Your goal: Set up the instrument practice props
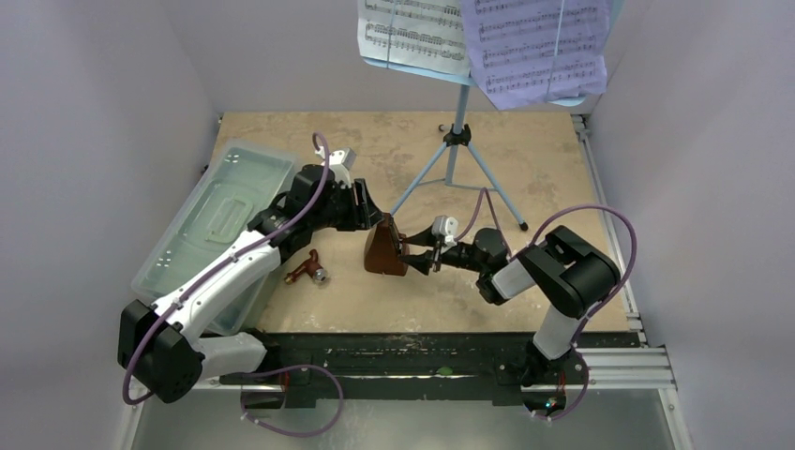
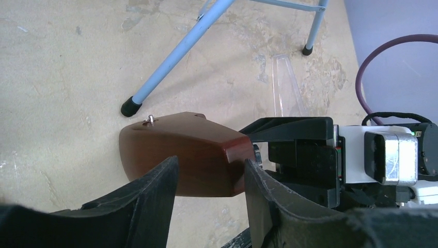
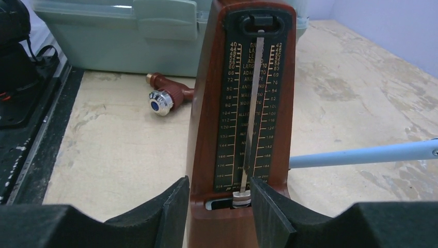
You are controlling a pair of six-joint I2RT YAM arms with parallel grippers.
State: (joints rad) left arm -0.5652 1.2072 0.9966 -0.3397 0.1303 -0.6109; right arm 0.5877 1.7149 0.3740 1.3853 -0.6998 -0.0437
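**Left gripper** [image 1: 376, 214] [image 2: 210, 188]: I reach in from the box side, high on the metronome [image 1: 382, 251] [image 2: 181, 150] [image 3: 206, 103]. My jaws are roughly half apart, with one finger on each side of the brown body. One pad sits right at the body's edge. The other overlaps the body in my wrist view. I cannot tell whether I am squeezing it or only bracketing it.

**Right gripper** [image 1: 410, 251] [image 3: 219, 206]: I reach in low from the opposite side, level with the lower part of the metronome's scale face. My jaws are roughly half apart here too. The fingers flank the bottom of the scale face and the pendulum weight there. Contact is unclear, so I cannot tell if I hold anything.

**Metronome:** it stands upright near the middle of the table [image 1: 394, 150], between my two grippers. Its long axis is vertical, narrow end up. The scale face points at my right gripper and the back points at my left. The pendulum rod runs straight up the scale.

**Outward:**
- The clear cover [image 2: 284, 82] lies on the table beyond my right gripper, apart from the metronome.
- A small brown piece [image 1: 309, 272] [image 3: 168, 98] with a silver cap lies between the metronome and the box [image 1: 216, 225] [image 3: 119, 31], nearer the box.
- The box runs along the left edge of the table.
- The stand [image 1: 457, 141] [image 2: 175, 51] [image 3: 361, 154] is at the far side, with one foot close behind the metronome.
- A white page [image 1: 412, 37] and a lilac page [image 1: 539, 52] sit on the stand's desk.
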